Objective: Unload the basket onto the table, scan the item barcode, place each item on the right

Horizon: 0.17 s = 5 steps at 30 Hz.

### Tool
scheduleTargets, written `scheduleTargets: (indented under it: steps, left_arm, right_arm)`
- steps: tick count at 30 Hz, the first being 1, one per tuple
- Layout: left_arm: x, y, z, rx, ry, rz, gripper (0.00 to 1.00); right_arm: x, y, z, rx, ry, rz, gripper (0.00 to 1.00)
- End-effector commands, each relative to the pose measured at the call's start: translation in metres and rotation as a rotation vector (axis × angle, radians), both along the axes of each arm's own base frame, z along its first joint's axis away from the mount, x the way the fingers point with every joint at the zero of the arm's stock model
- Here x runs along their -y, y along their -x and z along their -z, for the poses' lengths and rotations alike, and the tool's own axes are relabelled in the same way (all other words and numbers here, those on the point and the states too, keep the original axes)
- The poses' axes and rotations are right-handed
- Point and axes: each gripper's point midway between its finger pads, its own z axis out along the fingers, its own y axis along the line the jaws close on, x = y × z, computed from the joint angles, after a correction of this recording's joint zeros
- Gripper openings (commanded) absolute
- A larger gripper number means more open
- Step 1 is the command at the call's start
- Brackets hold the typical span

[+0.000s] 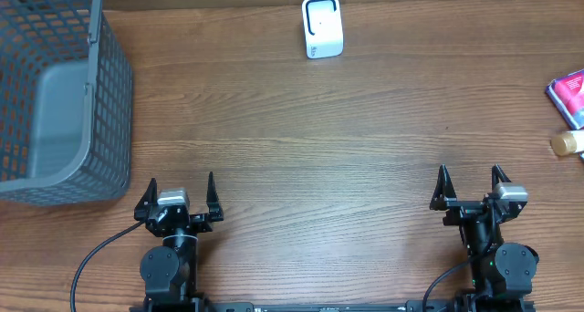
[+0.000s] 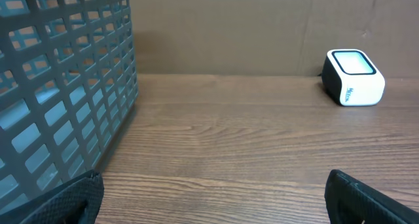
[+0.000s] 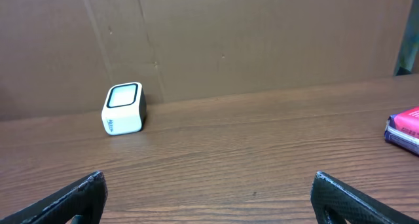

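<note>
A small white barcode scanner [image 1: 322,26] with a pale, dark-rimmed window stands at the back middle of the table; it also shows as the scanner [image 2: 353,78] in the left wrist view and the scanner [image 3: 123,109] in the right wrist view. A pink and purple packet [image 1: 568,90] lies at the far right edge, seen as the packet [image 3: 404,129] from the right wrist. My left gripper [image 1: 180,189] and right gripper [image 1: 472,182] are both held open above the table near the front edge, nothing between their fingers, far from scanner and packet.
A grey mesh basket [image 1: 55,93] stands at the left, close to my left gripper, its wall [image 2: 65,86] filling the left of the left wrist view. A small tan-capped bottle [image 1: 567,144] lies at the right edge. A cardboard wall backs the table.
</note>
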Motion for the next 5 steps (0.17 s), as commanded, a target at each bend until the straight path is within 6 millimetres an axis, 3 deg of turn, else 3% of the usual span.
scheduleTargets:
  steps: [1, 5]
  left_arm:
    - [0.0037, -0.0004, 0.0001, 0.008, -0.014, 0.02, 1.0]
    - [0.0037, -0.0004, 0.0002, 0.008, -0.014, 0.02, 1.0]
  right_arm:
    - [0.0008, -0.0002, 0.0017, 0.004, 0.007, 0.004, 1.0]
    - [0.0008, -0.0002, 0.0017, 0.004, 0.007, 0.004, 1.0]
